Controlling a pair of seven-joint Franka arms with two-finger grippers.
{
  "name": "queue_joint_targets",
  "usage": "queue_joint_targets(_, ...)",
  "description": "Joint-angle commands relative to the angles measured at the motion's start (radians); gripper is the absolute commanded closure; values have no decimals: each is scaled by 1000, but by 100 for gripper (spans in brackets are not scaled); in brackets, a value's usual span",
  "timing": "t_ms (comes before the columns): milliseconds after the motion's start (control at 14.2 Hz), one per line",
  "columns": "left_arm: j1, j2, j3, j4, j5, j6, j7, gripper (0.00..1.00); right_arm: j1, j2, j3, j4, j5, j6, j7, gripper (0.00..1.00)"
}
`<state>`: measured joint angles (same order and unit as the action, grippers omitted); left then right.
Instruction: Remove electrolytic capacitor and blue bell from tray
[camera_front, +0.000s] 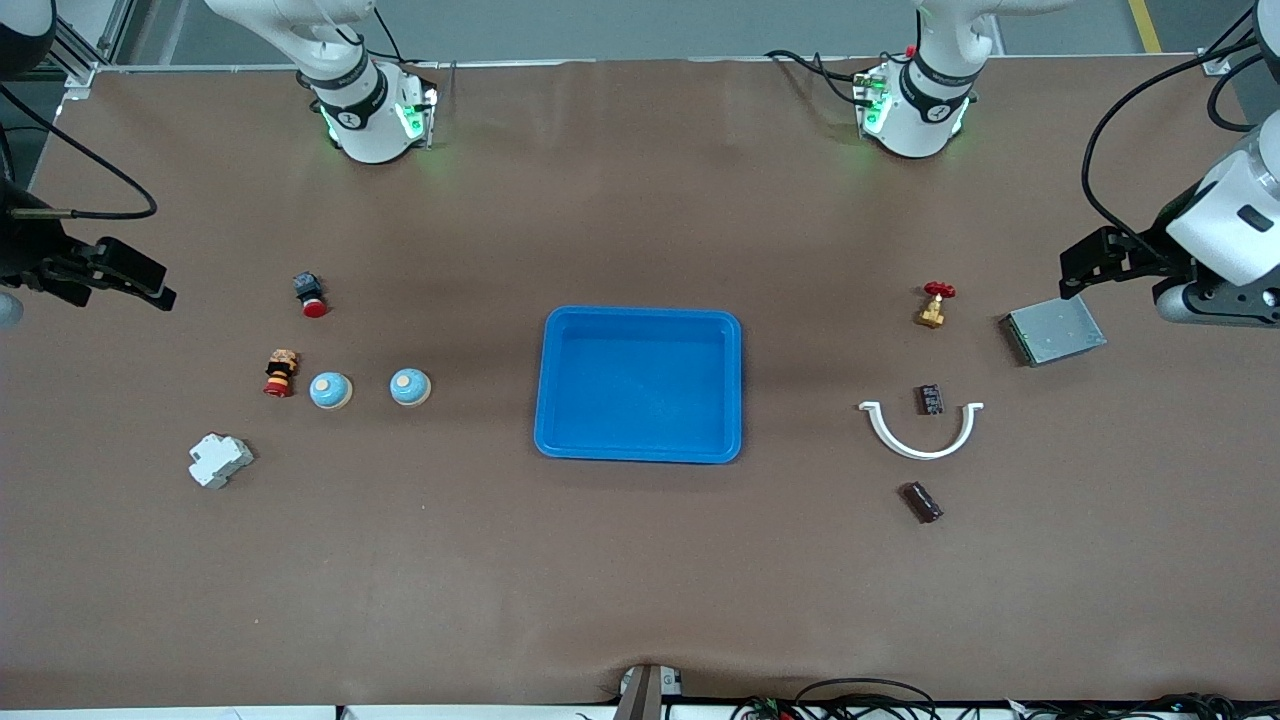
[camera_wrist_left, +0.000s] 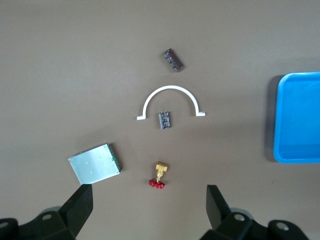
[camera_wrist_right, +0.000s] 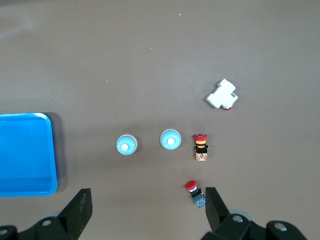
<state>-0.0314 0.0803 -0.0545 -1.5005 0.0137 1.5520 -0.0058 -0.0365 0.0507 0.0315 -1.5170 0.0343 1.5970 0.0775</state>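
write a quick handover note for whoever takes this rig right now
Left tool: open, holding nothing, up over the left arm's end of the table by the grey metal box. Still moving.
Right tool: open, holding nothing, up over the right arm's end of the table. Waiting.
Tray: mid-table, nothing in it.
Two blue bells sit on the table toward the right arm's end, outside the tray. A dark cylindrical part, possibly the capacitor, lies toward the left arm's end, also outside.
Done: the tray looks cleared.
Left: seemingly nothing; confirm which part is the capacitor.
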Motion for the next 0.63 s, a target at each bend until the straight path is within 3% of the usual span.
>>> queue_joint_targets(0, 21, -80, -5, -88, -17, -3, -11, 0, 7, -11, -4, -11, 12, 3, 18, 0)
queue_joint_targets(564, 25, -90, -5, -115, -20, 30, -20, 0, 7, -11, -4, -12, 12, 6, 18, 0)
